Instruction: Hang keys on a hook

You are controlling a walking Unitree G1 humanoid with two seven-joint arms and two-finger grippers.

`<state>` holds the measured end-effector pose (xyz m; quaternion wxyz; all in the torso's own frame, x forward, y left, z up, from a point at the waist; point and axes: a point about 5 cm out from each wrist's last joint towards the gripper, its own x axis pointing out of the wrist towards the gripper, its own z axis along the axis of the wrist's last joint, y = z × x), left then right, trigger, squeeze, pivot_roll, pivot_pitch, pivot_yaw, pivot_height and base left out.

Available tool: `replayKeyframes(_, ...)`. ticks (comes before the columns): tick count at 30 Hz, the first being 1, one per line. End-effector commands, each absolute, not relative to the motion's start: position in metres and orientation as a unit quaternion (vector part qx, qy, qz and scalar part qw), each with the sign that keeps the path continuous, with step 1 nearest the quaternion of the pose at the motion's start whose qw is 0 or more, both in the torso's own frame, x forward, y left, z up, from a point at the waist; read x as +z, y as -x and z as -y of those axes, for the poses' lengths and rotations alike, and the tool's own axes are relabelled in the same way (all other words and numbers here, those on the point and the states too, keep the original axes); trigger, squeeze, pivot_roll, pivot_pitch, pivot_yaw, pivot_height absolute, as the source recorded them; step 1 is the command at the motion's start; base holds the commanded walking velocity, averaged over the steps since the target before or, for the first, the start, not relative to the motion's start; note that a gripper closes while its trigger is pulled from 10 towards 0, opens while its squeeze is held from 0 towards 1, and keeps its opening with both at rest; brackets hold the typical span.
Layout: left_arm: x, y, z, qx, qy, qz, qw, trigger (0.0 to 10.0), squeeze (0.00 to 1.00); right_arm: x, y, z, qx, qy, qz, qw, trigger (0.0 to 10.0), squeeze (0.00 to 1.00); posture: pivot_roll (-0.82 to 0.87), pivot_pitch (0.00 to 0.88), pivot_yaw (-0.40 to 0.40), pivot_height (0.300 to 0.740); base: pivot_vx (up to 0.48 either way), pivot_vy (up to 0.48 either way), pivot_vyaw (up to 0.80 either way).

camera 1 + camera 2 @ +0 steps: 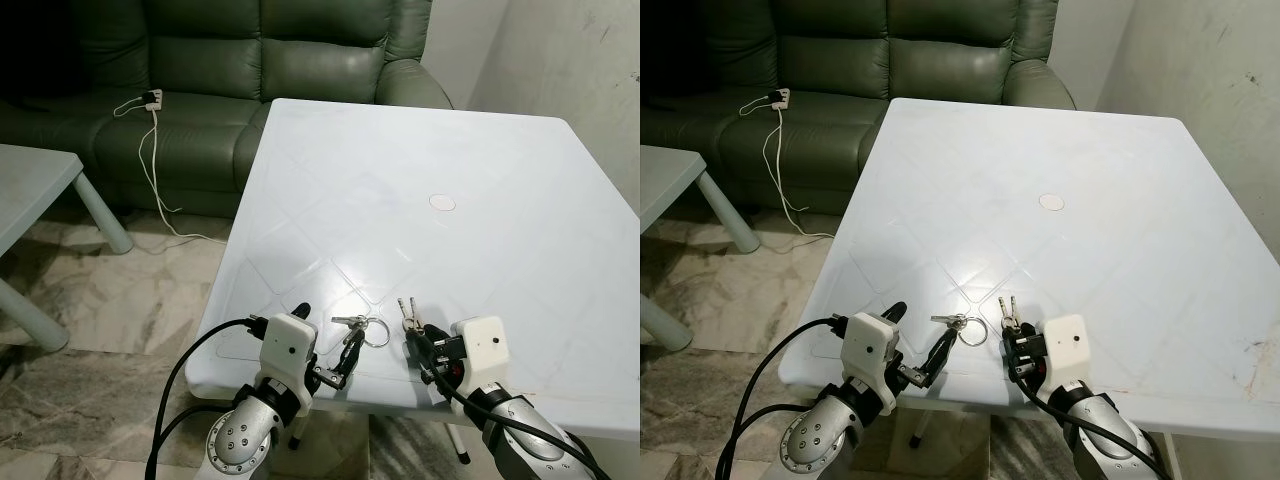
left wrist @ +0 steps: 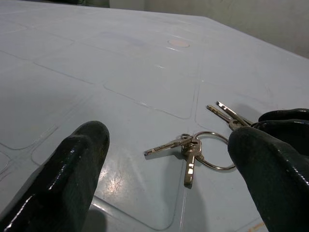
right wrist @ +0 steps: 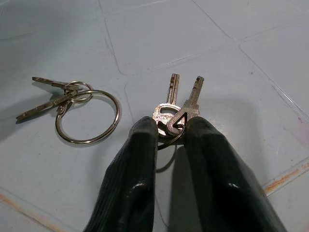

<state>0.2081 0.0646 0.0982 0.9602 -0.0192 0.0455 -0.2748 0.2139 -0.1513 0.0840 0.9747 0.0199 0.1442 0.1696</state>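
Observation:
Two sets of keys lie near the front edge of the white table (image 1: 400,150). One is a big ring with several keys (image 1: 362,327), seen close in the left wrist view (image 2: 190,145). My left gripper (image 1: 325,335) is open just on the near side of it, one finger on either side and apart from it. The other set is a pair of keys (image 1: 408,312) on a small ring. My right gripper (image 3: 169,126) is shut on that small ring, and the two key blades (image 3: 181,96) stick out ahead of the fingertips, resting on the table. The big ring (image 3: 72,94) lies just beside them.
A small round cap (image 1: 441,202) sits flush in the table's middle. Behind the table stands a dark green sofa (image 1: 250,60) with a white charger and cable (image 1: 150,120) on it. A low pale table (image 1: 30,180) is at the left, a wall at the right.

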Motion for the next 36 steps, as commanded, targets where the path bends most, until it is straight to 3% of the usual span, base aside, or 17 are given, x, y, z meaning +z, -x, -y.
replayKeyframes(1, 0.1005, -0.2062, -0.0616, -0.281, 0.018, -0.041, 0.959, 10.0, 0.00, 0.0868, -0.2124, 0.1539, 0.171, -0.019, -0.138, 0.975, 0.0, 0.00, -0.01, 0.052, -0.085, 0.740, 0.000, 0.000, 0.00)
replayKeyframes(16, 0.1005, -0.2058, -0.0616, -0.279, 0.019, -0.043, 0.959, 10.0, 0.00, 0.0867, -0.2097, 0.1547, 0.175, -0.016, -0.135, 0.975, 0.0, 0.00, -0.01, 0.058, -0.085, 0.740, 0.000, 0.000, 0.00)
replayKeyframes(17, 0.1003, -0.2058, -0.0614, -0.279, 0.020, -0.043, 0.959, 10.0, 0.00, 0.0864, -0.2106, 0.1545, 0.179, -0.015, -0.137, 0.974, 7.2, 0.00, -0.01, 0.058, -0.086, 0.740, 0.000, 0.000, 0.00)
replayKeyframes(20, 0.1002, -0.2058, -0.0615, -0.279, 0.020, -0.044, 0.959, 10.0, 0.00, 0.0872, -0.2099, 0.1540, 0.184, -0.024, -0.134, 0.973, 8.0, 0.00, -0.01, 0.060, -0.086, 0.740, 0.000, 0.000, 0.00)
replayKeyframes(21, 0.1003, -0.2059, -0.0615, -0.278, 0.020, -0.044, 0.959, 10.0, 0.00, 0.0868, -0.2095, 0.1545, 0.182, -0.018, -0.137, 0.974, 9.3, 0.00, -0.01, 0.060, -0.087, 0.740, 0.000, 0.000, 0.00)
replayKeyframes(22, 0.1003, -0.2060, -0.0615, -0.278, 0.020, -0.044, 0.959, 10.0, 0.00, 0.0864, -0.2094, 0.1548, 0.182, -0.014, -0.138, 0.973, 9.8, 0.00, -0.01, 0.060, -0.087, 0.740, 0.000, 0.000, 0.00)
replayKeyframes(25, 0.0999, -0.2059, -0.0617, -0.277, 0.020, -0.044, 0.960, 10.0, 0.00, 0.0859, -0.2095, 0.1554, 0.186, -0.018, -0.138, 0.973, 10.0, 0.00, -0.01, 0.063, -0.088, 0.740, 0.000, 0.000, 0.00)
replayKeyframes(26, 0.0999, -0.2061, -0.0619, -0.277, 0.020, -0.044, 0.960, 10.0, 0.00, 0.0864, -0.2103, 0.1563, 0.183, -0.021, -0.137, 0.973, 10.0, 1.00, -0.01, 0.062, -0.088, 0.740, 0.000, 0.000, 0.00)
replayKeyframes(31, 0.0997, -0.2062, -0.0621, -0.276, 0.020, -0.045, 0.960, 10.0, 0.00, 0.0848, -0.2113, 0.1570, 0.182, -0.005, -0.146, 0.972, 10.0, 0.98, -0.01, 0.061, -0.088, 0.740, 0.000, 0.000, 0.00)
replayKeyframes(32, 0.0997, -0.2062, -0.0622, -0.275, 0.019, -0.044, 0.960, 10.0, 0.00, 0.0849, -0.2110, 0.1563, 0.186, -0.007, -0.145, 0.972, 10.0, 0.00, -0.01, 0.061, -0.088, 0.740, 0.000, 0.000, 0.00)
replayKeyframes(36, 0.0996, -0.2059, -0.0625, -0.274, 0.019, -0.044, 0.960, 10.0, 0.00, 0.0844, -0.2095, 0.1549, 0.195, -0.007, -0.146, 0.970, 10.0, 0.00, -0.01, 0.064, -0.089, 0.740, 0.000, 0.000, 0.00)
